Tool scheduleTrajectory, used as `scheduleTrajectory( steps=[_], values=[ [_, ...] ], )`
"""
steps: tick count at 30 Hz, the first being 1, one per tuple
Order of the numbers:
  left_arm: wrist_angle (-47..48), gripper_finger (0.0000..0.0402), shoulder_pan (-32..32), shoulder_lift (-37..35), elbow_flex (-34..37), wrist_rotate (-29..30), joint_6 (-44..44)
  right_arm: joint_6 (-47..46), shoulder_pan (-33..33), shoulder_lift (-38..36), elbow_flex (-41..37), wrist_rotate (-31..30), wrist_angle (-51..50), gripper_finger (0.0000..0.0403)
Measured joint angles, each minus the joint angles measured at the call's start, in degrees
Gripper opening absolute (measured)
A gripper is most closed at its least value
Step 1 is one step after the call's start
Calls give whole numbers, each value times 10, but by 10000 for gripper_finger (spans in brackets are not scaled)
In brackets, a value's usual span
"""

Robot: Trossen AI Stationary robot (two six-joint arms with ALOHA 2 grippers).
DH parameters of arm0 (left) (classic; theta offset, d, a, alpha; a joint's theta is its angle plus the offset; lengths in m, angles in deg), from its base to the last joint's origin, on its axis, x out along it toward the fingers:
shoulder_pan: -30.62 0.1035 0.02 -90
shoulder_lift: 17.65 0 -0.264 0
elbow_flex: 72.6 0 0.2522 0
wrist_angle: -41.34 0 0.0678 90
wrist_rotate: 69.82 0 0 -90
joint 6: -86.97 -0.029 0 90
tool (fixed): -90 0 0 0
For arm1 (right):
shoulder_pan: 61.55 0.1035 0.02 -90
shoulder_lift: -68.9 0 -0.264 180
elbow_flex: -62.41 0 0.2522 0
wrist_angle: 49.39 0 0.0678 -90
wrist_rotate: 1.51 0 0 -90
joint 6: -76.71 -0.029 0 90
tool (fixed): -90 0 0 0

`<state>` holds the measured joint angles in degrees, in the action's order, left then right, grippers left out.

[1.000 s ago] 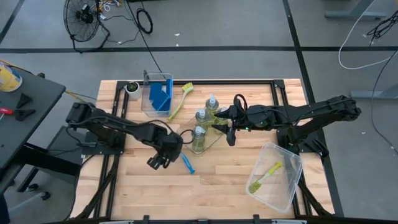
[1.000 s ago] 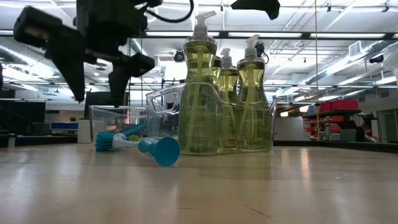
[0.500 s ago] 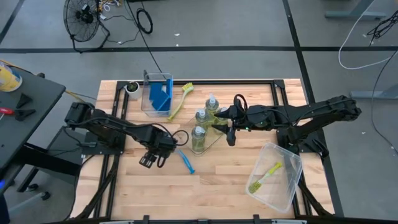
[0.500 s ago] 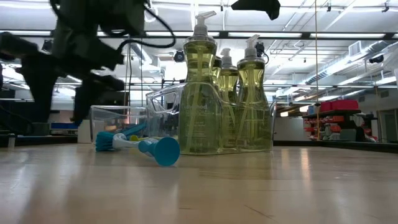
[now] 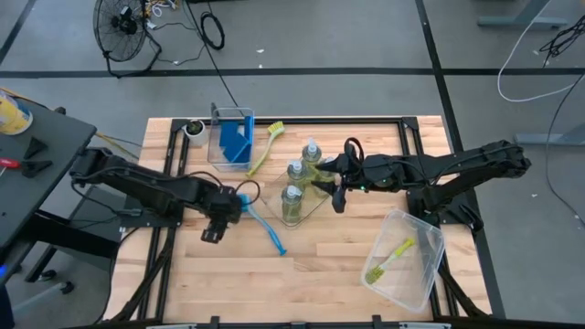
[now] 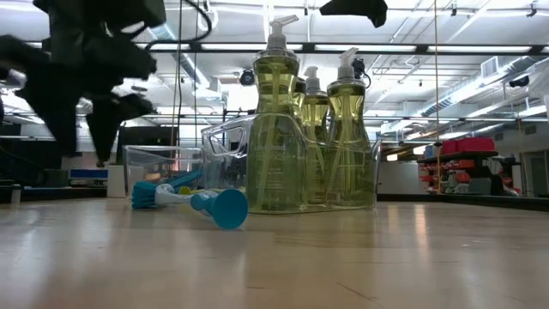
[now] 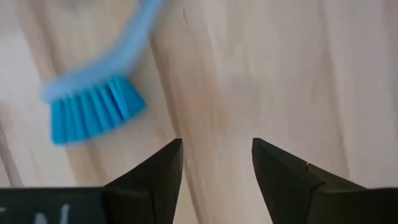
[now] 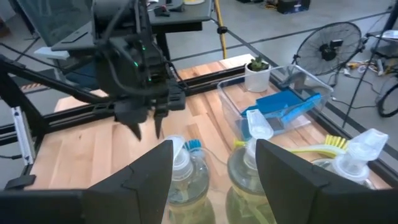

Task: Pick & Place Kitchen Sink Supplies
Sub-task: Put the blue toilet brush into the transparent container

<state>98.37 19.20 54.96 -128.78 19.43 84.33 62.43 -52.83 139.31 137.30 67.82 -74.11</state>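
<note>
Left pincer (image 5: 212,232) open beside diagonal blue brush (image 5: 263,224).

A grey floor (image 5: 366,37) crossed by dark lines surrounds the wooden table (image 5: 320,265). Beyond the table's far left corner stands a black fan (image 5: 123,23). Ceiling strip lights (image 6: 480,81) glow above.

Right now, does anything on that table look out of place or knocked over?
The long-handled blue dish brush lies loose on the bare wood, outside any bin, with the open left gripper above the table beside it. The yellow-green brush lies beside the clear sponge bin, fully out. Nothing looks spilled or broken.
</note>
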Motion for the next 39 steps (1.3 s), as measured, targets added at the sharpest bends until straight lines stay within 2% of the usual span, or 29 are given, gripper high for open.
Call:
scheduleTrajectory(
  steps=[5,13,18,23,39],
  values=[
    [-116,195,0,-27,23,8,2,0,0,0,0,-14,2,230],
    [-254,195,-1,2,56,33,-123,-20,0,0,0,-14,3,230],
    [-266,195,7,28,55,50,-206,-24,0,0,0,-14,4,230],
    [-273,195,21,63,55,52,-250,-24,0,0,0,-14,9,230],
    [-302,195,77,146,55,64,-252,-33,0,0,0,-14,9,230]
  ],
)
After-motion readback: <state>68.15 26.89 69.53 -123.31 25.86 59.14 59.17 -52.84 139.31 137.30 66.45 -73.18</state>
